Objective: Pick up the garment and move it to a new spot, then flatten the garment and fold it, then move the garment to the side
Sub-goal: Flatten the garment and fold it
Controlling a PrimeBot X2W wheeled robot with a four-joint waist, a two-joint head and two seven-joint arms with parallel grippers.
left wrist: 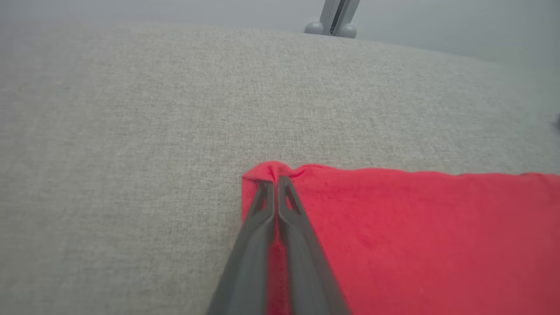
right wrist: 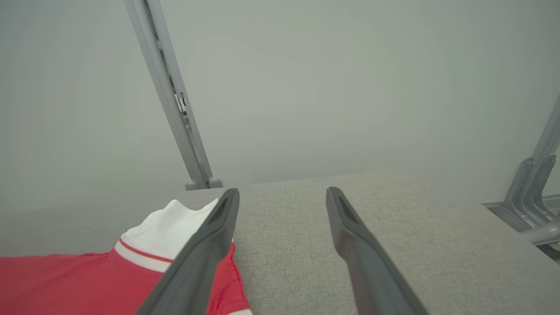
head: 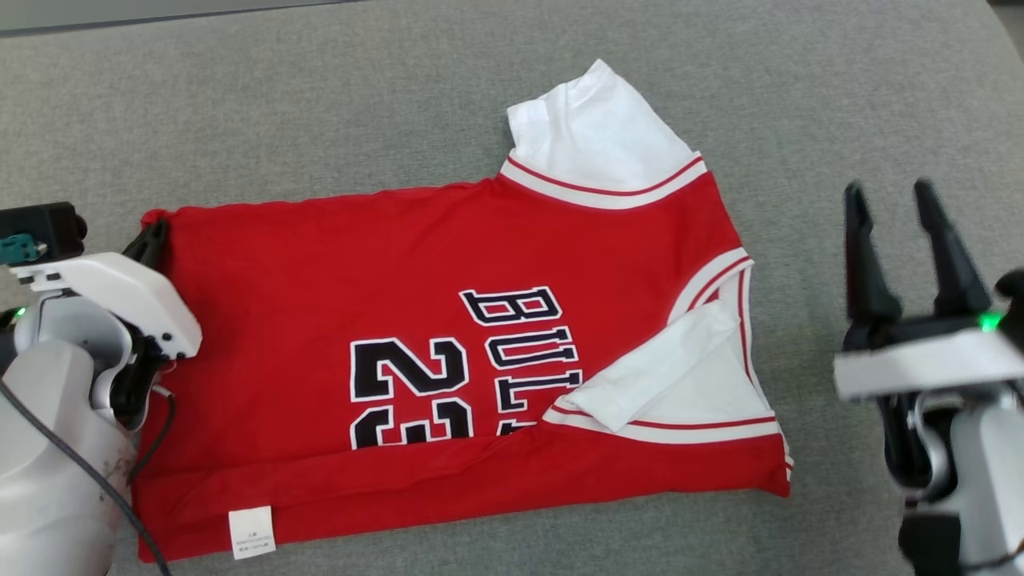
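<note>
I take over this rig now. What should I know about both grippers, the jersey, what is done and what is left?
Left gripper: shut on the jersey at its far left corner.
Right gripper: open, empty, beside the jersey's right end.
Jersey: spread on the grey cushion; near edge folded over, near sleeve tucked in, far sleeve sticking out.
Done: placed, flattened, fold begun.
Left: finish folding, move it aside.

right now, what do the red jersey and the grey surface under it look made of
Red and white basketball jersey: soft matte knit, possibly cotton, judging by limp creases and fuzzy texture. Grey surface: matte woven fabric, perhaps upholstery, showing a heathered weave.
</note>
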